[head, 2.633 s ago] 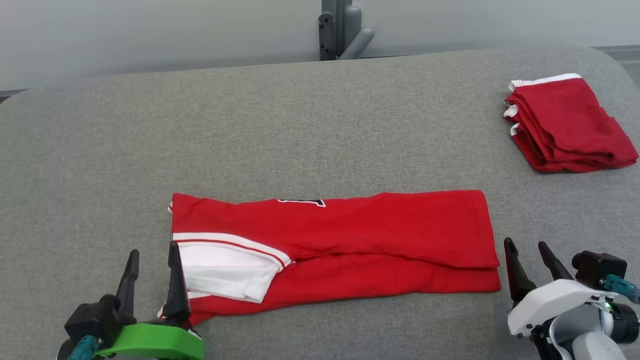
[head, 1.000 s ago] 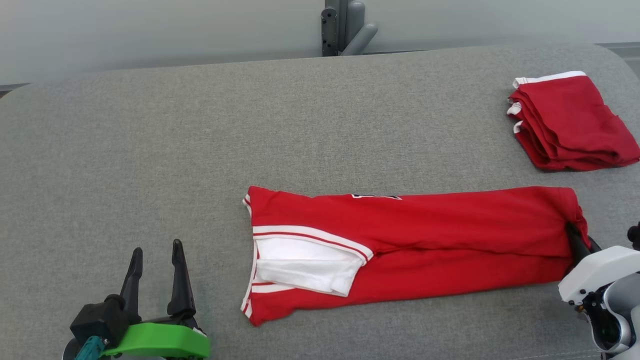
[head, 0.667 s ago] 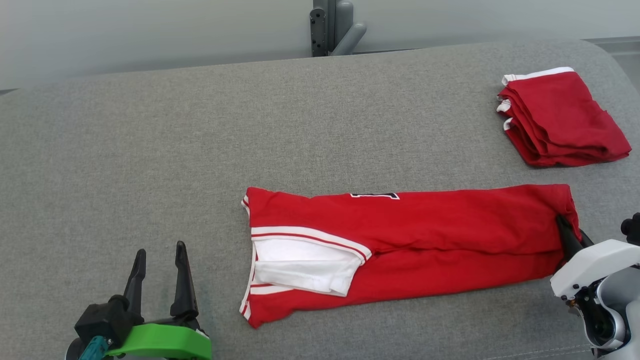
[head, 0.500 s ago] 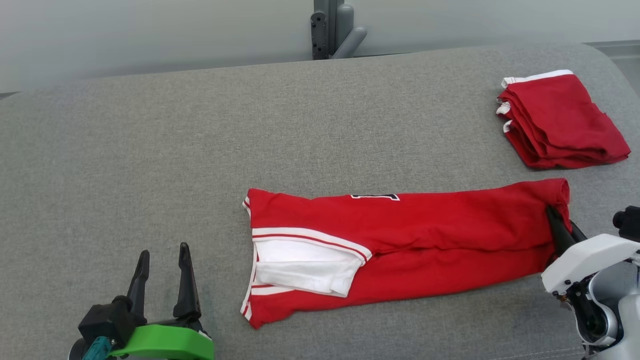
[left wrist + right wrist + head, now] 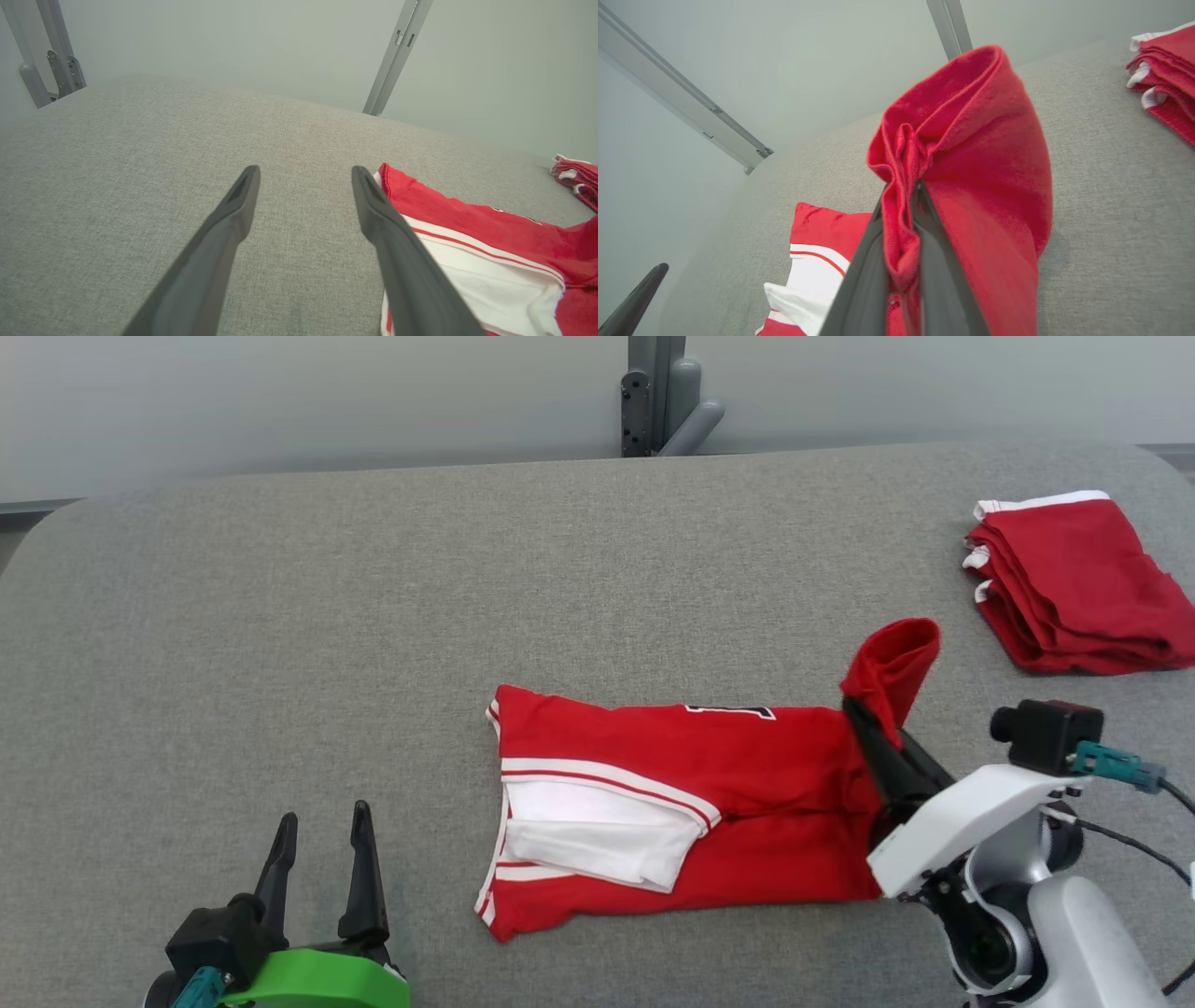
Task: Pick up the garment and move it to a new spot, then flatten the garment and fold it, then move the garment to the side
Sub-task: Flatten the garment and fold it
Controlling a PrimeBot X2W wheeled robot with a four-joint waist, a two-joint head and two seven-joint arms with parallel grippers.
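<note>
Right gripper [image 5: 859, 719] clamped on the hem end of the garment [image 5: 709, 756], cloth bunched in the pinch and raised off the tabletop [image 5: 373, 616]. Garment: red jersey in a long narrow band, lying left of the folded stack [image 5: 1074, 583] and nearer the robot. Its collar end, white lining showing, is farthest from the stack.

Step in hand, by my reading: fold the hem end over toward the collar. To do it well:
- carry the pinch high enough to clear the flat layer
- travel straight away from the stack
- lay edge on edge, release low

Risk: single pinch point, so hem corners droop and may land skewed.

Left gripper [image 5: 324, 814] spread wide, empty, beyond the collar end, far from the stack; it could pin the collar. Stack sits well apart from the fold path, no obstacle.
</note>
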